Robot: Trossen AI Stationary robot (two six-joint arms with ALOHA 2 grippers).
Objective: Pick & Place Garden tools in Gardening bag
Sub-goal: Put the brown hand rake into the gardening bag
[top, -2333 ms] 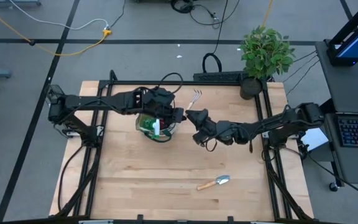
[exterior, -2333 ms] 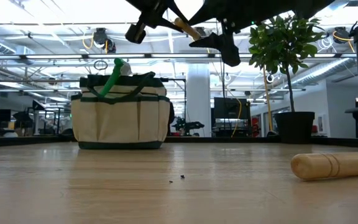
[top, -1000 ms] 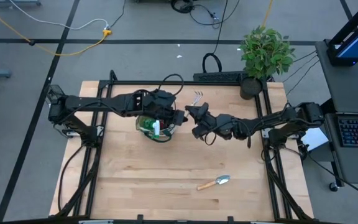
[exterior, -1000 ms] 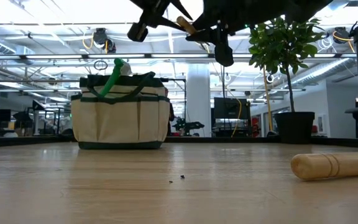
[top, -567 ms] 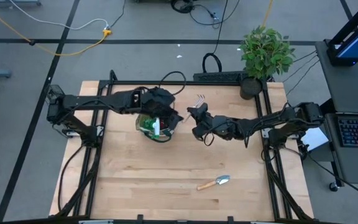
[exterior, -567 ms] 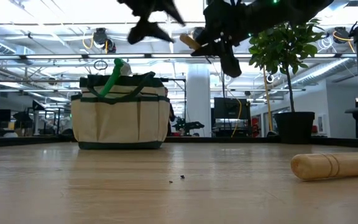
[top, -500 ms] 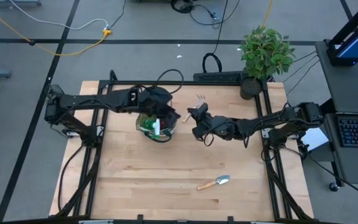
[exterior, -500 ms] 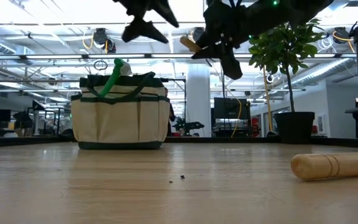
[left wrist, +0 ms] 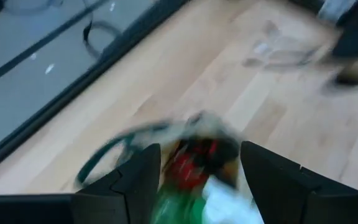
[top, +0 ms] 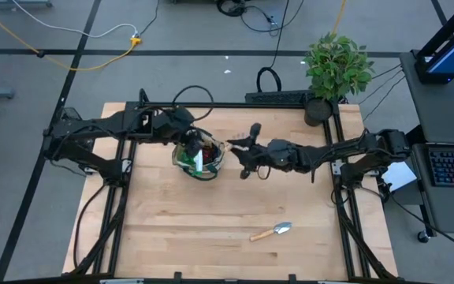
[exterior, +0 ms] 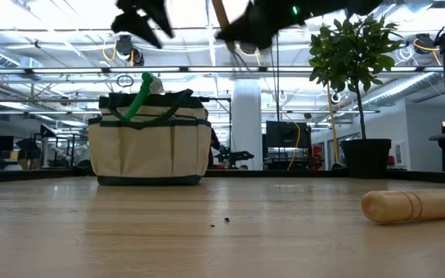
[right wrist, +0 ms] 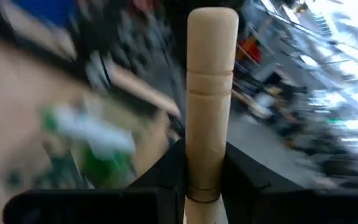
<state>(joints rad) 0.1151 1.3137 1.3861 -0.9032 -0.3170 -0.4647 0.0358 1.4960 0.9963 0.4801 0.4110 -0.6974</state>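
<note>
Two arms meet over the gardening bag [top: 199, 155] from above: the right gripper [top: 245, 150] clamps the hand rake [top: 252, 136] just beside its rim; a trowel [top: 272, 232] lies well in front. Level view: spray bottle [exterior: 139, 94] pokes out on top. Wrist views: left gripper [left wrist: 197, 171] spread wide above the glove [left wrist: 191, 163]; rake handle [right wrist: 209, 93] pinched.
</note>
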